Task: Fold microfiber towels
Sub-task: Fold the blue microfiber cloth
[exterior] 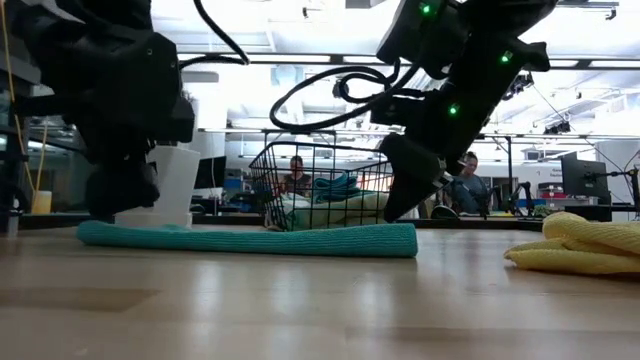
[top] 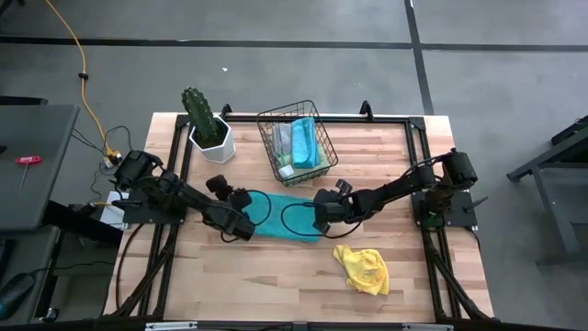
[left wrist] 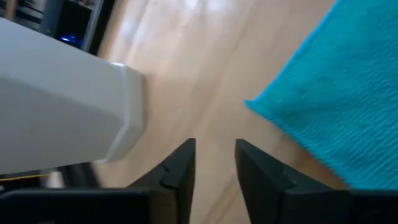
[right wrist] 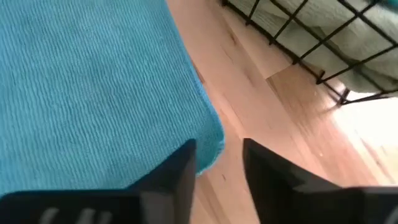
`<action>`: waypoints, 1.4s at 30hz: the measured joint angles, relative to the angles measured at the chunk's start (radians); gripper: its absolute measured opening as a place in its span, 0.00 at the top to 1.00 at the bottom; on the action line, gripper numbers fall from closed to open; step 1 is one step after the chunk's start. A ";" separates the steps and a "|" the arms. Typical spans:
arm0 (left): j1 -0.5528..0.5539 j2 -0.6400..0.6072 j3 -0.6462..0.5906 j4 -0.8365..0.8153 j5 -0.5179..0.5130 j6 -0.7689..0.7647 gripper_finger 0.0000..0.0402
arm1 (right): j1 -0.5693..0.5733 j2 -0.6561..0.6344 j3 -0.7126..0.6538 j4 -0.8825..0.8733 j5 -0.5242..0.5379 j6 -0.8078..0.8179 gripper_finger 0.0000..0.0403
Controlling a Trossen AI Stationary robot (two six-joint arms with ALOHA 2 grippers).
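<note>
While the teal towel lies flat at the table's centre, both grippers sit at its ends with nothing between their fingers, so one fold looks just released. On the left, the left gripper hovers just off the towel's left corner, jaws slightly apart and empty, with the white planter beside it. On the right, the right gripper stands parted over the opposite corner, near the wire basket holding more towels. A crumpled yellow towel waits well apart, toward the table's near edge. I judge the next move calls for gripping two corners again, or shifting to the yellow one. Only the low view shows the teal towel's doubled thickness; only the high view shows the basket's contents from above.
</note>
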 joint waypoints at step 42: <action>-0.030 -0.314 -0.193 0.528 0.719 0.679 0.60 | 0.243 -0.118 0.003 0.059 -0.021 -0.167 0.53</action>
